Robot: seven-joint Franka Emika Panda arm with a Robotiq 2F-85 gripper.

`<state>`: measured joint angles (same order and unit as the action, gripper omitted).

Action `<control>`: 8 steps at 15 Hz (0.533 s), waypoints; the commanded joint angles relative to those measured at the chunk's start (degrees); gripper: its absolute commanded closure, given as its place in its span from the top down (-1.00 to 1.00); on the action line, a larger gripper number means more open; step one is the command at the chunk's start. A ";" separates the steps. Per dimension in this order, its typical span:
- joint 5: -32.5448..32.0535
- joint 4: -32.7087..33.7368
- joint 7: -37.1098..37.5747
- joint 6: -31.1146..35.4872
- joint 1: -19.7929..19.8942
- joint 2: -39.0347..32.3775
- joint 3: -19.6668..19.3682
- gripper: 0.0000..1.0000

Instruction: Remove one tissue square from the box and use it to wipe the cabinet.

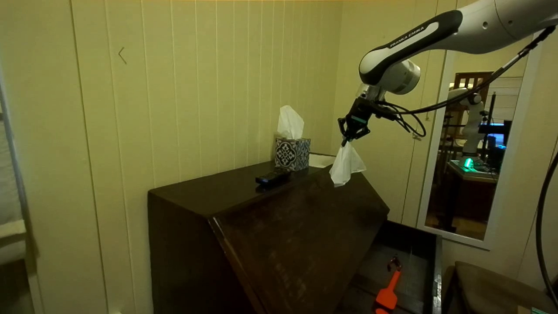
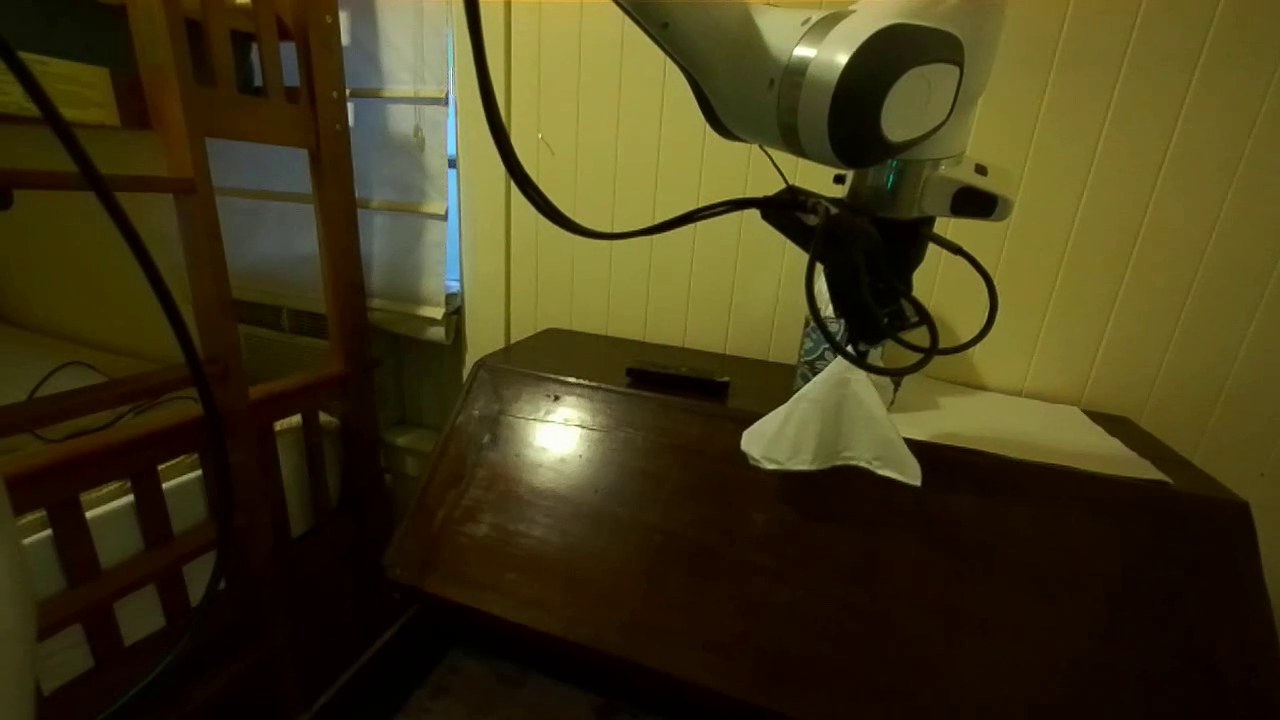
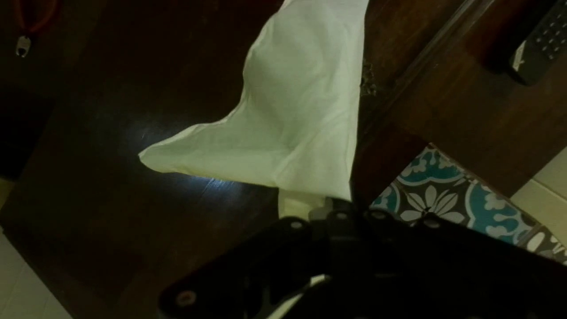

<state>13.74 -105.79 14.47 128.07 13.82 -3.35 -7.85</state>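
We saw the gripper (image 1: 345, 143) with its jaws clamped on a white tissue (image 1: 346, 168), which was pinched at its top and hung below the fingertips in a loose fan. In both exterior views it hung by the upper edge of the slanted front of the cabinet (image 1: 296, 235); we could not tell whether its lower end touched the wood. The patterned box (image 1: 292, 154) stood upright on the cabinet's top, with a second tissue (image 1: 290, 123) poking up out of it. Near the box we found a remote (image 1: 273, 177), and in an exterior view a white sheet (image 2: 1010, 430) lay on the top too. Below the slanted front, a drawer (image 1: 437, 274) stood pulled out, with an orange tool (image 1: 387, 298) inside.
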 commanded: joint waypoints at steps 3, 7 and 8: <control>-0.02 -2.86 6.42 4.49 -1.81 -2.04 -1.07 -1.00; -2.33 -8.16 17.21 11.93 -3.44 -3.95 -1.63 -1.00; -4.34 -9.81 21.63 14.42 -4.02 -4.33 -2.28 -1.00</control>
<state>13.23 -111.27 26.40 136.24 11.92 -7.30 -8.34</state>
